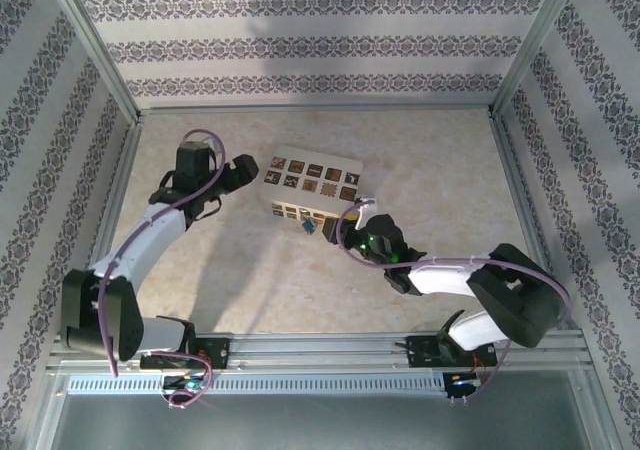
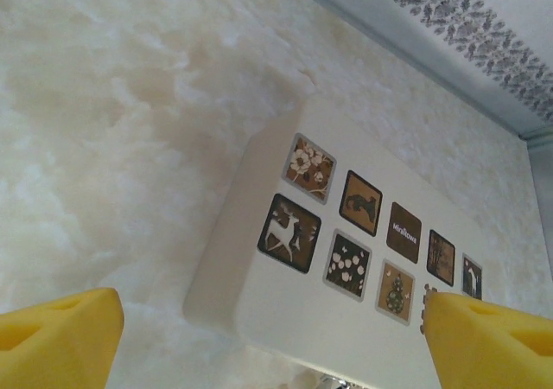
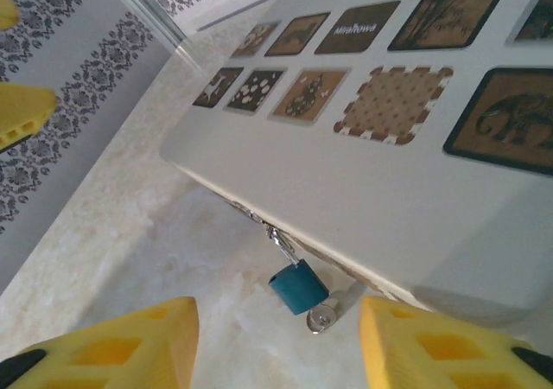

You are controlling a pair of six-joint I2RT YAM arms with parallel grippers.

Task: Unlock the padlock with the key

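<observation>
Yellow right fingers [image 3: 112, 346] apart, low before the padlock [image 3: 298, 287] — left fingers [image 2: 56, 341] apart beside the box [image 2: 285, 315].

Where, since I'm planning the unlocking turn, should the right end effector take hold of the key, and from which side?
Probably the silver key head poking out beneath the teal padlock, which hangs off the white box's front edge. Come from the open side facing away from the box, where the right end effector sits open, a finger either side; the box blocks the rear.
</observation>
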